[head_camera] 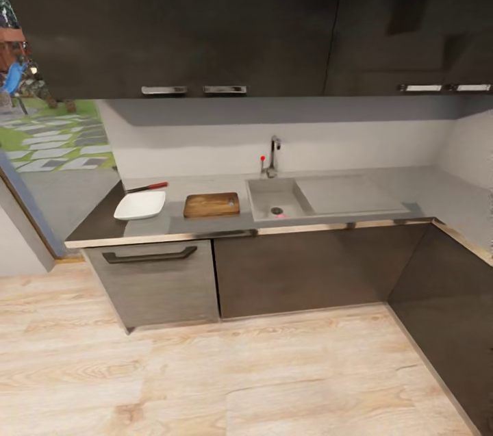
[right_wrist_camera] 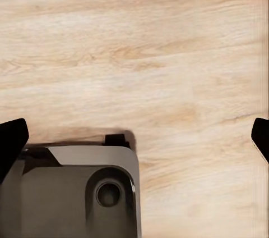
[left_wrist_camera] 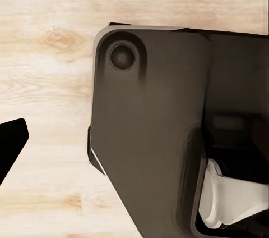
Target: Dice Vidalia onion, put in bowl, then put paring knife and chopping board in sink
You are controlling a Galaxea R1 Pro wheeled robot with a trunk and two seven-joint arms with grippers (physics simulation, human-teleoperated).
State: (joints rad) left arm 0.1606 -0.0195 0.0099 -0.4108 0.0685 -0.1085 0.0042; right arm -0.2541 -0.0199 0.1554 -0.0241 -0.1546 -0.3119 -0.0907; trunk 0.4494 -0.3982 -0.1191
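Both wrist cameras are looking down on pale wood floor. The right gripper is showing dark fingertips spread wide at both edges, holding nothing; whether the left gripper is open I cannot tell.

Beyond, at twelve o'clock, the countertop is carrying the bowl, the paring knife behind it, and the chopping board. At one o'clock, the sink is holding something small and pink, likely the Vidalia onion. Driving up square to the sink before reaching should serve best.
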